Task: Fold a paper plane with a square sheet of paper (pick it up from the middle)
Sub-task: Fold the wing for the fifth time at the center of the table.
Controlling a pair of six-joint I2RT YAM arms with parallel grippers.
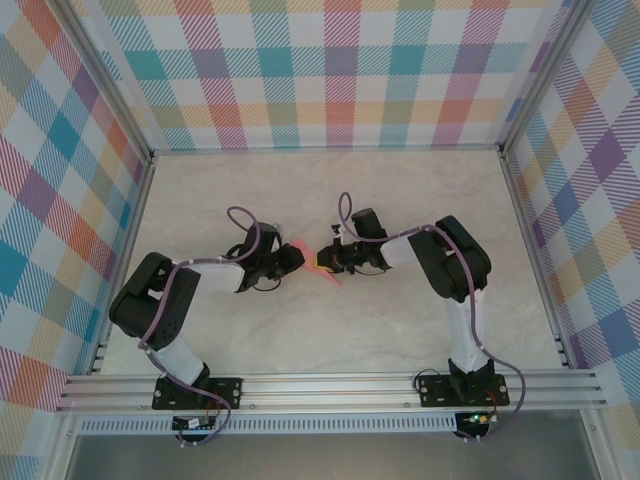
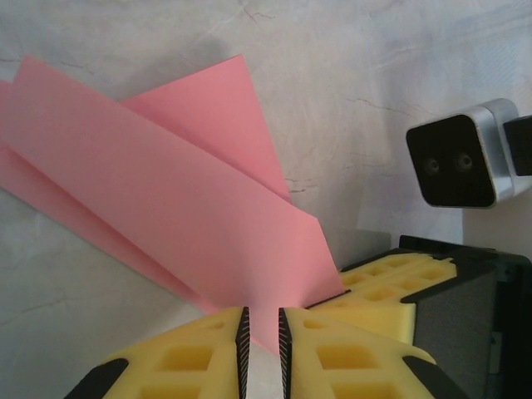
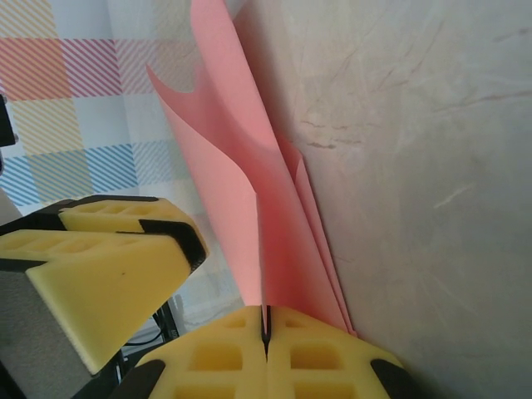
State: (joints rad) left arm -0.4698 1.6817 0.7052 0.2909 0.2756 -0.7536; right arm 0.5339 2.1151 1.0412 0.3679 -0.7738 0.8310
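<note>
- Right tool [image 3: 266, 320] is clamped shut on the paper [image 3: 241, 183], which fans out from its jaws.
- Left tool [image 2: 262, 320]: jaws slightly apart astride the paper's edge.
- One folded pink paper, between two tools, mid worktop [image 1: 400, 200].

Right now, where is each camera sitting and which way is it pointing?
Top external: above and behind the arms, looking down on the table; both arms show, left hand and right hand at the folded pink paper.
Left wrist: on the left arm, facing along its yellow fingers at the paper; right hand at right.
Right wrist: on the right arm, facing along its fingers pinching the paper; left hand at left.
Shared: both wrist views show the paper and the opposite hand.
</note>
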